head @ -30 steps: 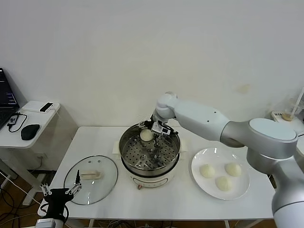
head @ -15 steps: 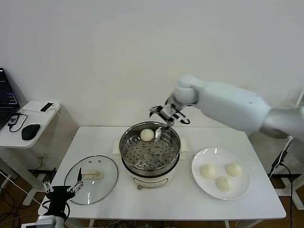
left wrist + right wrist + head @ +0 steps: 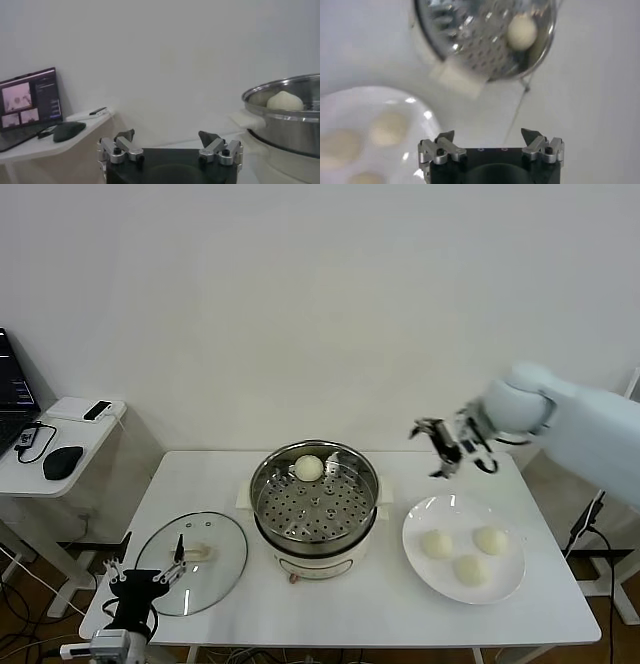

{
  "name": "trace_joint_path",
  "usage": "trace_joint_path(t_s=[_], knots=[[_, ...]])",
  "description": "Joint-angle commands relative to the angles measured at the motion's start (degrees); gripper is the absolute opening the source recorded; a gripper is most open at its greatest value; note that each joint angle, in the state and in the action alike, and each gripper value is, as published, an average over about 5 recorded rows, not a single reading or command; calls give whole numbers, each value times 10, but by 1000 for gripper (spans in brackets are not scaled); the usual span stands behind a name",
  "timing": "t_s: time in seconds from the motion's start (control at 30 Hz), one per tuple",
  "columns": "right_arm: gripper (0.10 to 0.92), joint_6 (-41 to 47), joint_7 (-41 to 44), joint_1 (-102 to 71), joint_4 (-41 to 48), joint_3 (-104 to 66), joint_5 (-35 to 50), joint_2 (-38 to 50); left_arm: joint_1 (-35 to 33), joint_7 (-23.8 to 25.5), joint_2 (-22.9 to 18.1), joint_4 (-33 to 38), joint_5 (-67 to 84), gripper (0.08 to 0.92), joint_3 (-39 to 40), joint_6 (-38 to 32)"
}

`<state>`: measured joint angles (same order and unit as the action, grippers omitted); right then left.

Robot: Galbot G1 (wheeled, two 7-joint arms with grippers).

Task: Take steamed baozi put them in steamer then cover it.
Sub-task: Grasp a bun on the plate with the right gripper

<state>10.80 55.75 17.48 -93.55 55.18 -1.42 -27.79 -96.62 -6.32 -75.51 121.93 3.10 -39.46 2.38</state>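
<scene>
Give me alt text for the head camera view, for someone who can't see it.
The right gripper hovers open and empty above a white plate holding three baozi, with a fourth in the steamer mid-table. The glass lid lies left, near the left gripper.

Plain white wall (image 3: 300,304), white table (image 3: 400,604), small white side desk (image 3: 60,454) at the left holding laptop (image 3: 12,399), mouse (image 3: 62,461)

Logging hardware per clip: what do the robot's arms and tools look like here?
The right arm is smooth glossy white with rounded shells; its right tool has black-tipped silver metal fingers on a black block with thin dark cables. The left tool, by the white table's front edge, has matching silver fingers with black tips.
</scene>
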Motion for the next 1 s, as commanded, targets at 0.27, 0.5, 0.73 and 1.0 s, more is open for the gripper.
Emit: trace_joint_path(t_s=[0.27, 0.5, 0.73, 1.0], knots=[[823, 48, -6, -268, -34, -151, -43, 66, -3, 0, -2, 0, -9, 823, 5, 2], [823, 56, -15, -288, 8, -151, -56, 19, -9, 1, -7, 3, -13, 823, 0, 2], [823, 59, -22, -289, 63, -142, -63, -31, -12, 1, -11, -2, -14, 823, -2, 1], [823, 71, -28, -287, 105, -142, -69, -80, -12, 1, -10, 0, -13, 823, -9, 1]])
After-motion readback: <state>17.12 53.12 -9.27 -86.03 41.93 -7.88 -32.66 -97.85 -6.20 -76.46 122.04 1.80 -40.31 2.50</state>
